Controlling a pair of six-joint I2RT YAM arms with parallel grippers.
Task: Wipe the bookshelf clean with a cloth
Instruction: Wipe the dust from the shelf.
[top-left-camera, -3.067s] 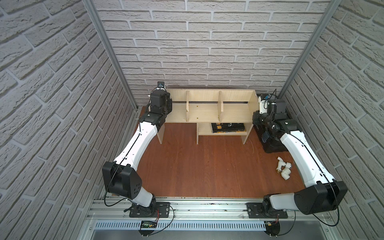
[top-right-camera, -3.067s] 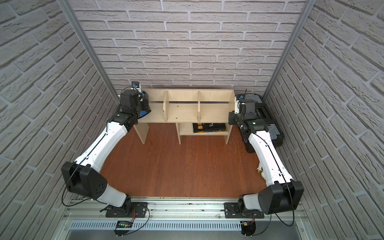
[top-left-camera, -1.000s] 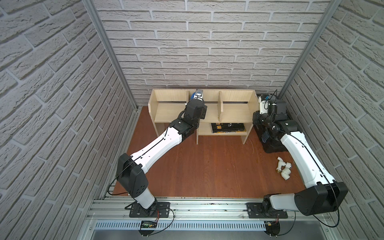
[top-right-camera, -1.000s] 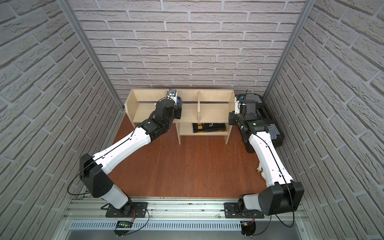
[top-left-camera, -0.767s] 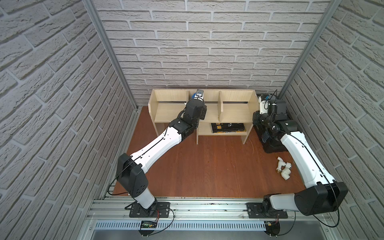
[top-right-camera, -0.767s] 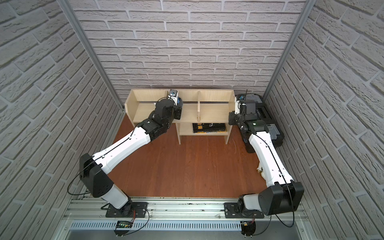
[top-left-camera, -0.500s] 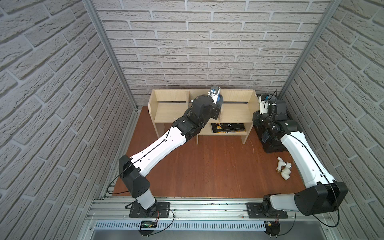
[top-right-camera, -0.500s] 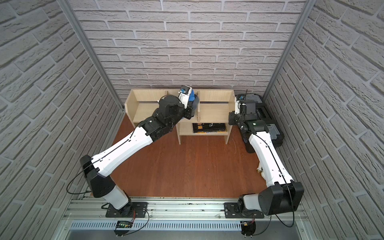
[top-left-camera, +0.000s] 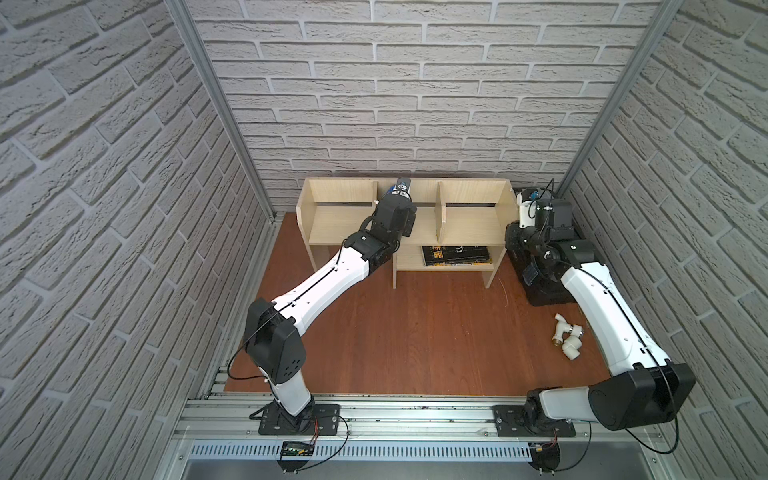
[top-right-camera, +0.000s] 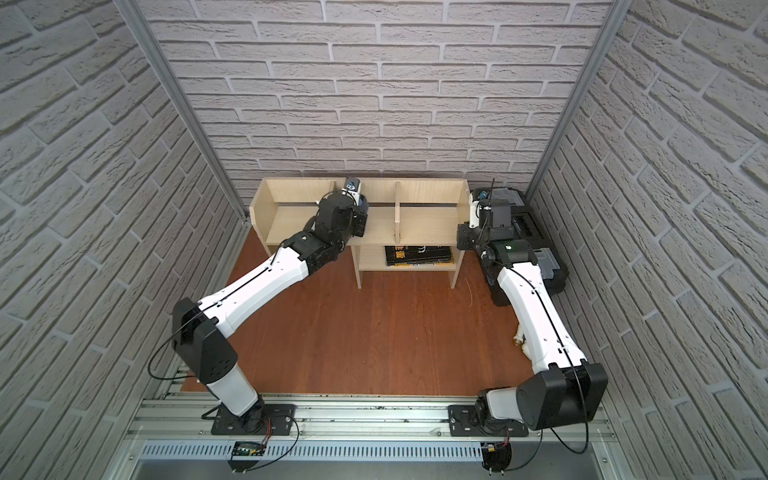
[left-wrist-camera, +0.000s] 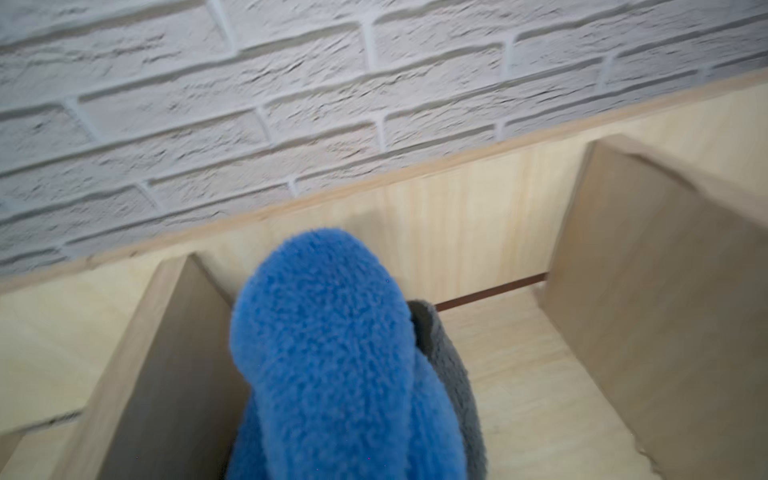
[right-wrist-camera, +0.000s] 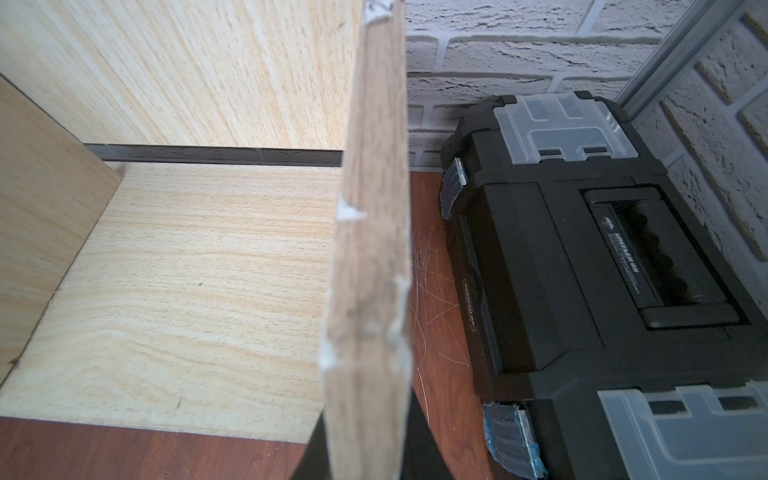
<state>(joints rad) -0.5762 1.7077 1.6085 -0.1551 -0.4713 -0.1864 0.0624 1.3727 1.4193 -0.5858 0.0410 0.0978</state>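
The left end effector (top-right-camera: 353, 204) is clamped on the cloth (left-wrist-camera: 332, 353). The jaws themselves are hidden, wrapped in the bright blue face, with a grey fold hanging at one side. It reaches into the middle compartment of the bookshelf (top-left-camera: 469, 216), close to the left divider (left-wrist-camera: 166, 353). The cloth leads so that soft pile rather than metal meets the wood. Whether it presses on the shelf board cannot be told.

The right end effector (right-wrist-camera: 365, 449) is closed on the shelf's right end panel (right-wrist-camera: 370, 249), whose raw edge runs between the two dark jaws. This probably steadies the light unit against the push of wiping.

A black toolbox (right-wrist-camera: 582, 270) sits just right of that panel, and a dark book (top-left-camera: 455, 254) lies on the lower shelf. White pipe fittings (top-left-camera: 565, 336) lie nearer on the table (top-left-camera: 415, 324), clear of the work.
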